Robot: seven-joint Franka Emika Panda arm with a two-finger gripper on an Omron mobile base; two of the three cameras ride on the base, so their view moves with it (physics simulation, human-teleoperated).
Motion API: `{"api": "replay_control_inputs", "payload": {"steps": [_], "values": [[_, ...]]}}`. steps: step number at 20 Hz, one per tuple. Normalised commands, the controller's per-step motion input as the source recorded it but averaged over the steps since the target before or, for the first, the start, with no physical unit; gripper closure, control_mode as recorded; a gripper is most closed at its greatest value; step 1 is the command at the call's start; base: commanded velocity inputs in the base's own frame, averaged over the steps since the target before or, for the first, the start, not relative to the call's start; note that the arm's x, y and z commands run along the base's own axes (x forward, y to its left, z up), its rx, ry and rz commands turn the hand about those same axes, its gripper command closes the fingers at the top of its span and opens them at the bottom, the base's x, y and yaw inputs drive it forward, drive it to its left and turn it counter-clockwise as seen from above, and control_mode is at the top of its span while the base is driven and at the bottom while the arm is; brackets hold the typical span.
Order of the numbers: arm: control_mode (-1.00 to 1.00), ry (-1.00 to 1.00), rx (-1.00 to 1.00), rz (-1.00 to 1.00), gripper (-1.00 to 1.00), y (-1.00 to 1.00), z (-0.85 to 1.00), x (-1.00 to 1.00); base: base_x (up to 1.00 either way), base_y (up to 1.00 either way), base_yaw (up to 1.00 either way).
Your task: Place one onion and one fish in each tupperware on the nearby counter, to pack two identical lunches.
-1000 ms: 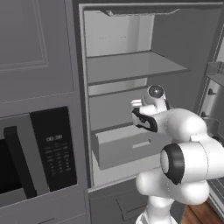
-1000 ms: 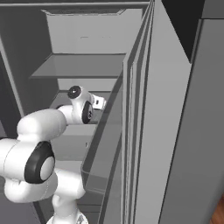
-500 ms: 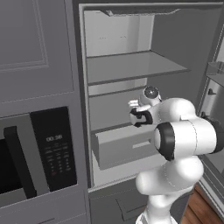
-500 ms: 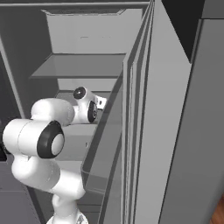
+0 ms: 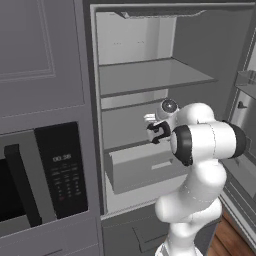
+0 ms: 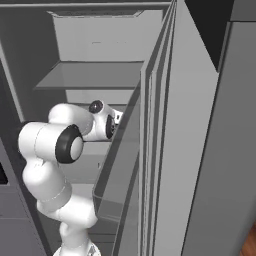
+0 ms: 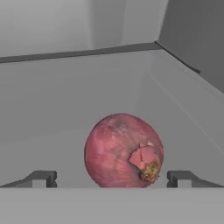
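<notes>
Reaching further into the fridge [image 5: 150, 80] than a second ago, my gripper [image 7: 112, 178] has its fingers [image 7: 41, 178] spread wide either side of the red onion [image 7: 124, 151], which lies on the fridge shelf [image 7: 65, 96] untouched between them.

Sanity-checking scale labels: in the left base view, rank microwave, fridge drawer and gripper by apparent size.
1. microwave, largest, though cut off by the left edge.
2. fridge drawer, clearly smaller.
3. gripper, smallest, open.
The microwave sits nearer the camera, so its lead over the drawer is partly perspective.
</notes>
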Motion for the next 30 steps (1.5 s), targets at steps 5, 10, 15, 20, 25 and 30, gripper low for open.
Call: {"api": "replay_control_inputs", "payload": {"steps": [5, 10, 15, 20, 25, 30], "values": [[-1.00, 0.01, 0.03, 0.00, -1.00, -0.10, -0.14, 0.21, 0.00, 0.00, 0.00], [-1.00, 0.00, 0.02, -0.01, -1.00, -0.21, -0.15, 0.15, 0.00, 0.00, 0.00], [-1.00, 0.00, 0.01, -0.02, -1.00, -0.06, -0.22, 0.22, 0.00, 0.00, 0.00], [-1.00, 0.06, 0.00, -0.06, -1.00, 0.00, -0.45, 0.04, 0.00, 0.00, 0.00], [-1.00, 0.04, 0.00, -0.06, -1.00, 0.00, -0.48, 0.03, 0.00, 0.00, 0.00], [-1.00, 0.02, 0.00, -0.06, 1.00, 0.00, -0.45, 0.05, 0.00, 0.00, 0.00]]}}
